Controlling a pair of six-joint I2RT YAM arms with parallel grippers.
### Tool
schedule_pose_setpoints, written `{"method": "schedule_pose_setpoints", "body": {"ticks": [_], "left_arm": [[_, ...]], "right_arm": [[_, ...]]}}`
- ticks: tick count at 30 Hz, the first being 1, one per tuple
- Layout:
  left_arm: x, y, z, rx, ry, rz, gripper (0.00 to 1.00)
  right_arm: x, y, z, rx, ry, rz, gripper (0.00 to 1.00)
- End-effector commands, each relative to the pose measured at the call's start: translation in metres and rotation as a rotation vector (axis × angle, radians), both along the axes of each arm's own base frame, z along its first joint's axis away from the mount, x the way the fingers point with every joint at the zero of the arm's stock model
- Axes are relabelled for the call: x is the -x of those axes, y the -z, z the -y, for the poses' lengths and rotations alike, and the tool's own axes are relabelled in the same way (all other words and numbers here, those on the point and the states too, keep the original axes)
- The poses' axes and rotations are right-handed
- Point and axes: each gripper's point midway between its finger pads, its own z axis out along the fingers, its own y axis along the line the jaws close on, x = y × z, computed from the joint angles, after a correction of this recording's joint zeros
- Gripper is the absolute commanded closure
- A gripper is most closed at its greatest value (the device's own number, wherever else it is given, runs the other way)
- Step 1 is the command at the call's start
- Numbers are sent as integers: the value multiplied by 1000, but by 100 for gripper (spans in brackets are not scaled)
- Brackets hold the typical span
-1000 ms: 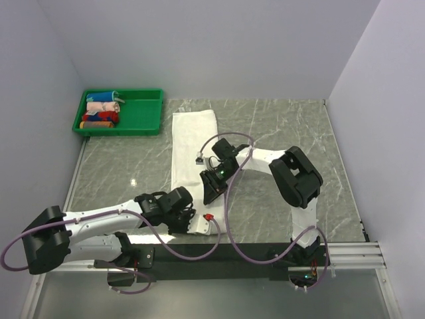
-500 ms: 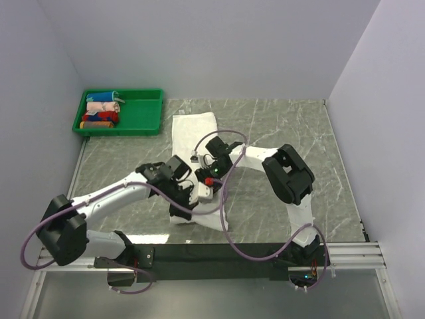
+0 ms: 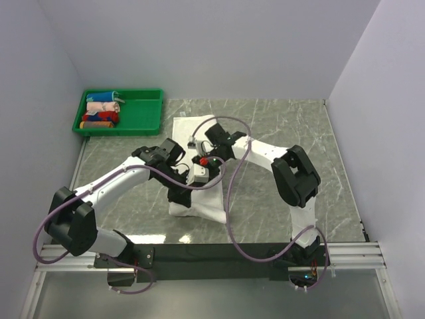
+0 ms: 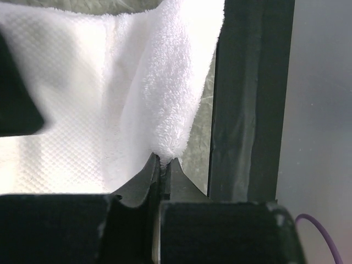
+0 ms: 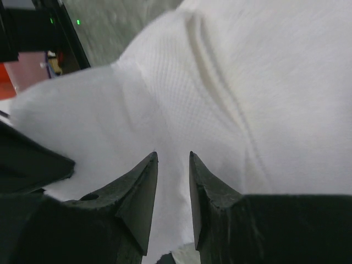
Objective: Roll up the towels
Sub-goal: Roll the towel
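Towel (image 3: 189, 127), white terry, lying on the marble table (image 3: 285, 126) to the right of the green tray (image 3: 141, 109). It starts about level with the tray's near wall and runs away from the tray toward the near side. The end closest to the tray lies flat, while the end farthest from it is gathered into a thick, raised fold.

Left gripper (image 4: 163, 160): jaws closed tight on a lip of the towel's edge, seen plainly in the left wrist view. Right gripper (image 5: 173, 158): jaws part open with an empty gap, the cloth lying beyond the fingertips, not pinched. Both grippers sit right of and nearer than the tray, close together over the cloth.

Step in hand, by judgement: turning the gathered end over toward the flat end to form the first wrap of the roll. To do this well:
- The two grippers should travel together and level, so that the fold lies square to the towel's long sides and does not skew into a cone.
- The lifted edge is best carried low and laid onto the flat cloth before the left gripper lets go, because soft terry slumps when unsupported.
- Moves should be small, as the grippers are near enough to collide.

Coloured rolled cloths (image 3: 101, 113) in the tray play no part.
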Motion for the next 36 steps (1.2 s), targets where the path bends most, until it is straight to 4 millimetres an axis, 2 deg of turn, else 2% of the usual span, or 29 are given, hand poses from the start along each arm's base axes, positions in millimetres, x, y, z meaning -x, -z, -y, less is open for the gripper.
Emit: {"method": "schedule_pose_setpoints", "body": {"ticks": [1, 5, 8, 10, 15, 19, 23, 27, 31, 36], "left_arm": [[-6, -12, 6, 59, 19, -14, 99], [-23, -14, 1, 73, -36, -12, 99], [-37, -15, -3, 76, -68, -10, 99], [-49, -13, -6, 78, -95, -13, 99], [-79, 4, -11, 48, -160, 6, 99], [-104, 22, -13, 39, -206, 34, 98], [-123, 39, -15, 31, -254, 53, 94], [-126, 59, -19, -4, -260, 42, 92], [-131, 68, -22, -34, -263, 54, 90], [-139, 78, -23, -54, -284, 53, 86]], "right_arm": [[-30, -11, 0, -15, 31, 58, 63], [-41, 10, -6, 2, 65, 37, 64], [-36, 24, -10, 0, 75, -21, 65], [-29, 42, -8, 22, 67, -68, 67], [-19, 56, -3, 41, 48, -118, 70], [-18, 55, -4, 32, 40, -124, 71], [-30, 53, -3, 50, 67, -87, 66], [-51, 47, 3, 72, 126, -71, 59], [-69, 37, 17, 93, 179, -35, 47], [-102, 28, 42, 81, 271, -26, 42]]}}
